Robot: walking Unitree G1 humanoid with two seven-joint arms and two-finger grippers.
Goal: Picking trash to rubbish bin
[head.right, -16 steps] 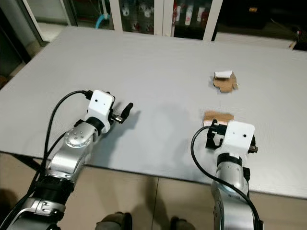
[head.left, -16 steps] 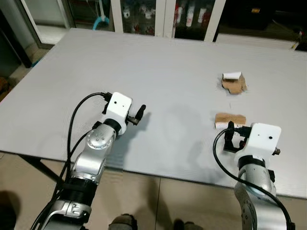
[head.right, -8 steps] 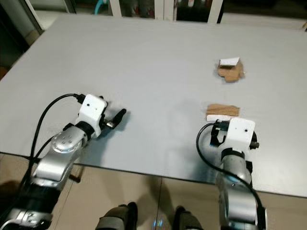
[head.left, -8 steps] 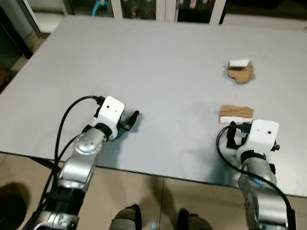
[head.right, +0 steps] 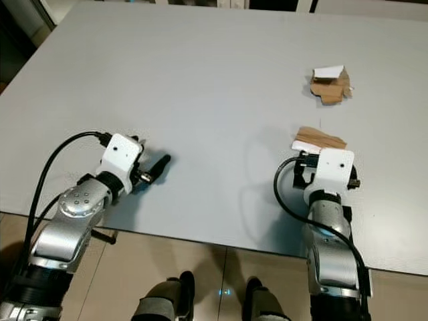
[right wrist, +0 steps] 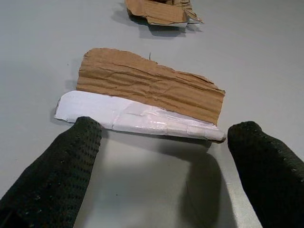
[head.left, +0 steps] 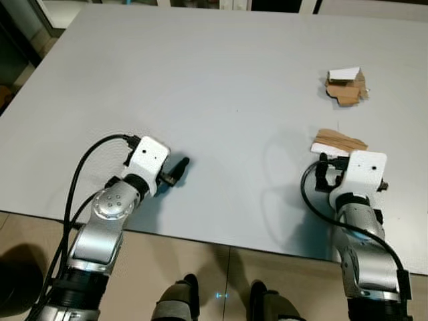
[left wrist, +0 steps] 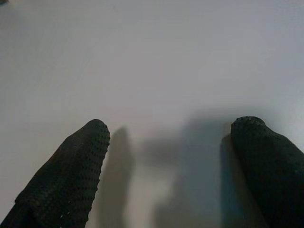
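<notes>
On the grey tabletop (head.left: 200,73), the right gripper (right wrist: 161,156) spreads its fingers wide before a torn cardboard strip (right wrist: 147,102); the left gripper (left wrist: 168,156) also gapes.

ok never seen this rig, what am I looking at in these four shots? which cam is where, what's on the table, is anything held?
Two shots come from a stereo camera on a humanoid robot's head, looking down at a grey table. The other two come from cameras on its wrists, looking along each gripper's two black fingers. The left gripper is open over bare table and holds nothing. The right gripper is open too, right in front of a torn cardboard strip with a white edge. A second crumpled cardboard scrap lies further back. Nothing is held yet.
</notes>
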